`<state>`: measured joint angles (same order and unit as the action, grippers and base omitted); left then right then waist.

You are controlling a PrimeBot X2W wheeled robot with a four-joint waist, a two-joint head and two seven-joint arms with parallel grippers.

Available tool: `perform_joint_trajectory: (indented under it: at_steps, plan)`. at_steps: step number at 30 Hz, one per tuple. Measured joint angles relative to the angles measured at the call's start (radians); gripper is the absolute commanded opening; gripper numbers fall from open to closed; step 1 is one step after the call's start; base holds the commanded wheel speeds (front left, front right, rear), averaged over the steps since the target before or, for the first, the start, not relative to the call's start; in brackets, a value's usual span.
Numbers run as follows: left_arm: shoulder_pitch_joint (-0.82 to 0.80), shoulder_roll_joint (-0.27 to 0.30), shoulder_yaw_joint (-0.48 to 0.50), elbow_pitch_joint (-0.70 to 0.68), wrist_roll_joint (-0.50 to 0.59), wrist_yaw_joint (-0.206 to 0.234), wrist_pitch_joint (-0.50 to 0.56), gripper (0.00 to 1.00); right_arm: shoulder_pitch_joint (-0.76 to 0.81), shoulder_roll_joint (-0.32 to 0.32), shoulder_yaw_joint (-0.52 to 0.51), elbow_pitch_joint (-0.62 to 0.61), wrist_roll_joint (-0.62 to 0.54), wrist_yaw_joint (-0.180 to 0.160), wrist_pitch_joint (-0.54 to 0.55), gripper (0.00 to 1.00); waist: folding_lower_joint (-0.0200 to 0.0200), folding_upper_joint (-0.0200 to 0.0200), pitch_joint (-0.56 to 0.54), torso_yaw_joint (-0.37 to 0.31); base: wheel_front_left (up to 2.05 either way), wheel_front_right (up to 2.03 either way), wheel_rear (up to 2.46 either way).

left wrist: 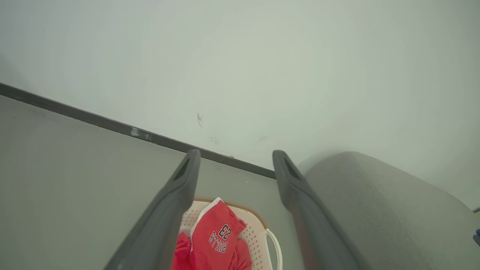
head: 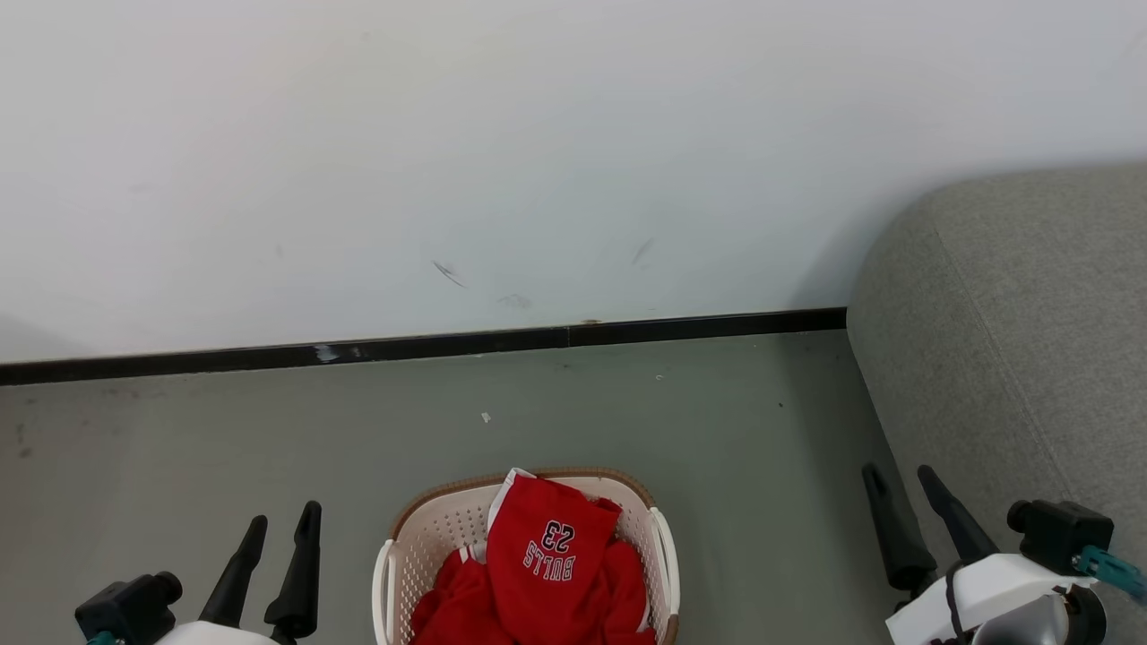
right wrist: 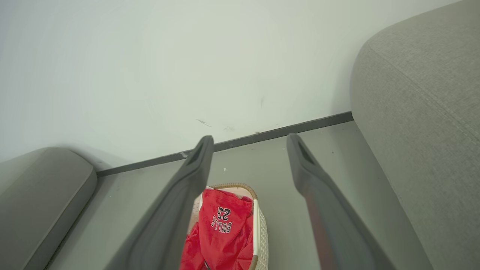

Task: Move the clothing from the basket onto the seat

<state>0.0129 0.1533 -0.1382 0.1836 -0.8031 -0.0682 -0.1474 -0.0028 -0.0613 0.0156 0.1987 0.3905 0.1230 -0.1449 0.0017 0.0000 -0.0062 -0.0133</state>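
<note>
a pale off-white wall (head: 448,134) takes up the upper half of the head view. it meets a grey-green floor (head: 224,448) along a black skirting strip (head: 448,343). a few dark scuff marks (head: 448,273) sit on the wall just above the strip.

the seat (head: 1013,340) is a large grey woven-fabric upholstered piece with a rounded corner and a stitched seam. it stands on the floor at the right of the head view, against the wall. in the right wrist view a second grey cushioned piece (right wrist: 41,195) lies at the lower left, also near the wall.

the basket (head: 421,555) stands on the floor at the bottom centre of the head view, between the two grippers, with bare floor separating it from the seat. it is cream-white perforated plastic with a brown woven-look rim and white side handles.

the clothing (head: 547,573) lies inside the basket. it is a heap of red fabric; the top garment has white trim, reaches the far rim, and reads "bulls 23", upside down in the head view.

the left gripper (head: 285,515) is at the lower left, apart from the basket, jaws spread wide with nothing between them. the right gripper (head: 896,470) is at the lower right, just in front of the seat edge, jaws likewise spread and holding nothing.

a small white fleck (head: 485,417) lies on the floor beyond the basket.
</note>
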Motion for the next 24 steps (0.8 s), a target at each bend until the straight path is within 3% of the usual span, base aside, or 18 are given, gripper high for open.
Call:
perform_joint_trajectory:
  at_steps: [24]
  plan:
    - [0.021, 0.029, -0.084, -0.026, 0.324, -0.005, -0.083, 1.0, 0.02, 0.011, 0.021, -0.034, -0.409, 0.0, -0.084, 1.0, -0.0011, 0.0, 0.028, -0.015, 0.0, 0.0, 0.0]
